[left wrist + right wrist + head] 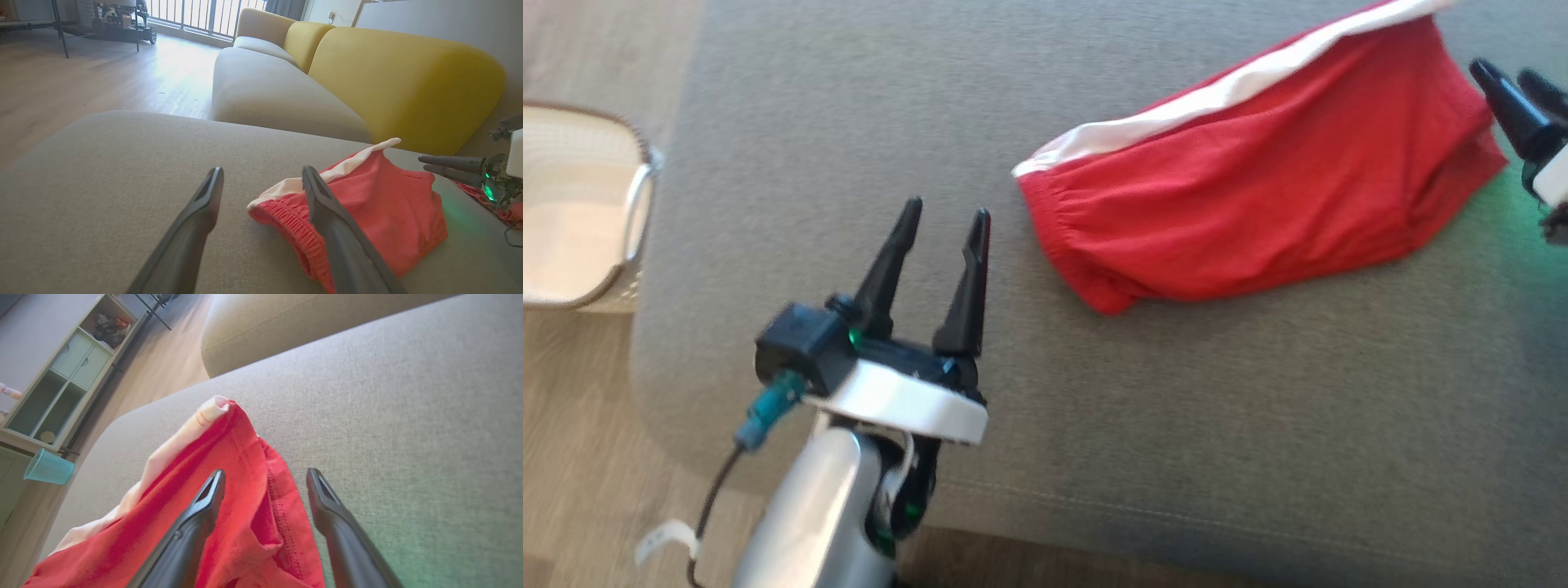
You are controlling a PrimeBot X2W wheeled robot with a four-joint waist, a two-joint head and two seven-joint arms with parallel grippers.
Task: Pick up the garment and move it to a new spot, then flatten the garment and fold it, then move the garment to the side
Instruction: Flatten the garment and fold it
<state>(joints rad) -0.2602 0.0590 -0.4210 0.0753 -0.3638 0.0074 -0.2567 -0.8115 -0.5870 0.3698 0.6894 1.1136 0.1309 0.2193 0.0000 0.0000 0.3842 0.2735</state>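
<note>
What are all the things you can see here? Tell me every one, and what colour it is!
garment: one, red with a white band, lying rumpled on the grey cushion
grey cushion: one, grey, under the garment
basket: one, cream with a brown rim, on the floor off the cushion's left side
sofa: one, yellow backs and beige seats, beyond the cushion
waste bin: one, teal, on the floor by the shelf unit
shelf unit: one, pale, against the wall
floor: one, light wood, around the cushion
left gripper: one, dark fingers, open, over the cushion left of the garment
right gripper: one, dark fingers, open, at the garment's right end
</note>
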